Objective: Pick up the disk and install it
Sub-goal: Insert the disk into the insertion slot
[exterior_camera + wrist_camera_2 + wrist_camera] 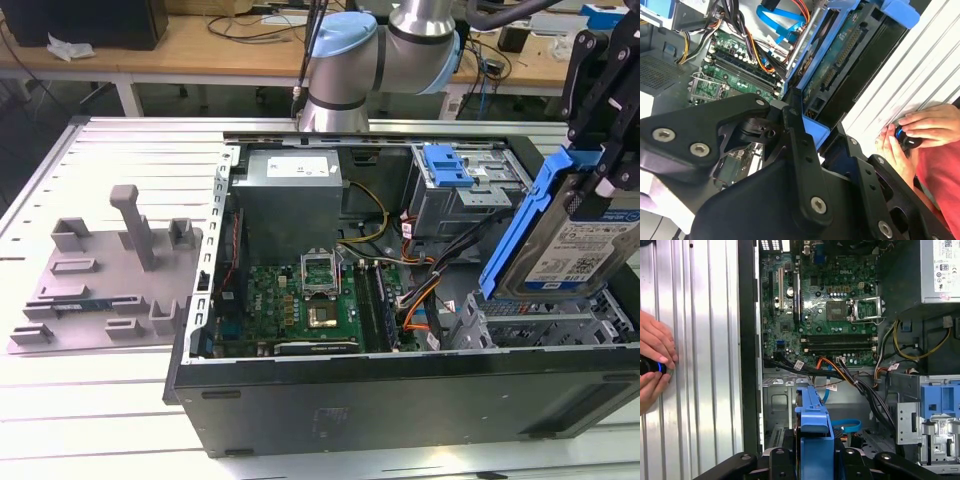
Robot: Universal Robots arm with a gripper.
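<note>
The gripper [598, 172] has its black fingers closed tight on the disk [585, 245]. It holds the disk up in the air at the exterior view's right, in the upper half of the picture. It grips the disk by the top end. I think that is so the bottom end hangs free and can go down first. The disk stands on its edge and leans a little. Its white-and-blue label faces the camera, and its blue frame [520, 225] runs down the side nearer the exterior view's left.

The bottom end of the disk is right over the metal drive cage [545, 325], in the lower right corner of the computer case [400, 395]. It is not seated in its place yet, and I cannot tell if it touches the cage.

The case lies flat on the table [100, 400] with its big side off, likely so the arm can reach in from above. Inside, the green board [300, 300] sits in the middle, with a grey box [290, 195] higher up in the picture.

In the first wrist view the blue frame sits between the gripper's fingers. A person's hands [656, 346] rest on the table outside the case, around a small black thing with a blue light — well apart from the disk.
</note>
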